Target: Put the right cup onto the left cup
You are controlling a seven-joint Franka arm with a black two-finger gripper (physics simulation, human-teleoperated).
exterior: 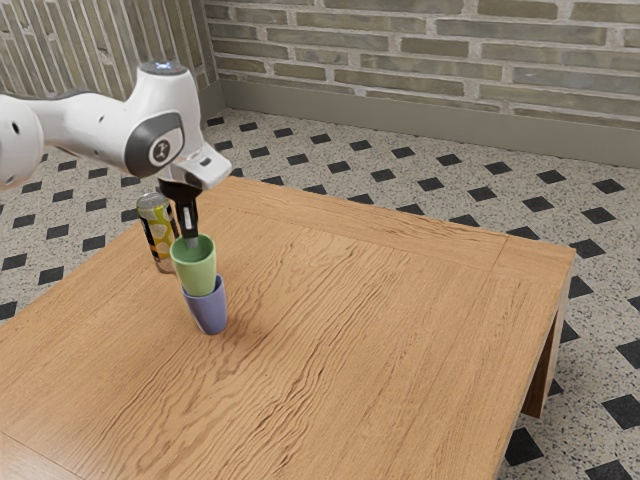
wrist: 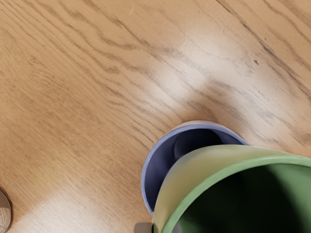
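Observation:
My gripper (exterior: 191, 238) reaches down to the rim of the green cup (exterior: 195, 272), shut on its wall. That cup is upright, its lower end overlapping the mouth of the blue cup (exterior: 209, 312), which stands on the table. From the wrist view, the green cup (wrist: 206, 167) covers part of the blue cup's opening and sits off to one side of its centre; the blue cup (wrist: 159, 167) has a dark interior. Pads at the lower edge lie either side of the green wall. Whether the cups touch, I cannot tell.
A yellow and black can (exterior: 158, 236) stands on the wooden table (exterior: 380, 350), close behind the cups beside my hand. Its rounded end (wrist: 4, 212) also appears in the wrist view. The table's far edge runs behind the can and cups.

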